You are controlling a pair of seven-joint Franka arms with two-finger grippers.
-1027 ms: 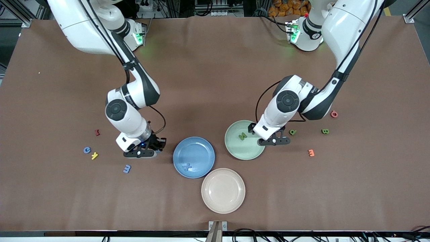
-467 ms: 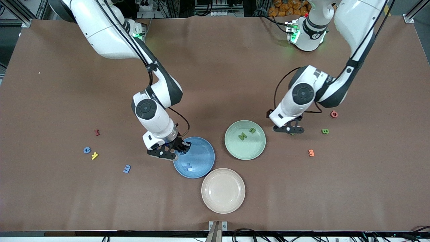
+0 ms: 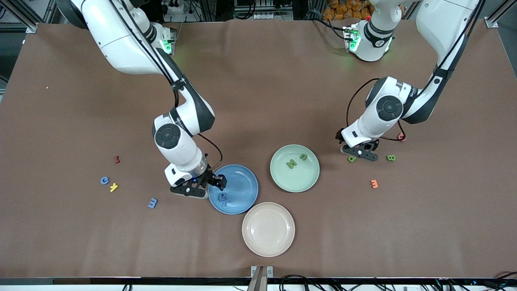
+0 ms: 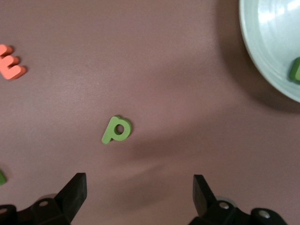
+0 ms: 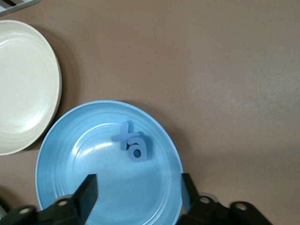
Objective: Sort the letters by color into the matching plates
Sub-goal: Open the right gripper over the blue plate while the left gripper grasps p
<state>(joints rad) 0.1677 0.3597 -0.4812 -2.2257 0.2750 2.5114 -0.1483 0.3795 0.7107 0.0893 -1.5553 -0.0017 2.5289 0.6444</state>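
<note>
Over the blue plate (image 3: 233, 188), the right gripper (image 3: 204, 186) hangs with its fingers spread and empty; directly below it two blue letters (image 5: 132, 143) lie overlapping in the plate. Two more blue letters, a C (image 3: 104, 180) and an E (image 3: 152, 203), lie well apart from this gripper toward the right arm's end of the table, with a yellow letter (image 3: 114, 187) just beside the C. The green plate (image 3: 294, 168) holds two green letters (image 3: 296, 161). Over a green P (image 4: 116, 130) on bare table, the left gripper (image 3: 360, 152) is wide open and empty; a green B (image 3: 390, 158) lies near it. By my judgement half the sorting is done. Both grippers have open room; the plate rims and the beige-pink plate (image 3: 268, 229) are the nearest edges.
</note>
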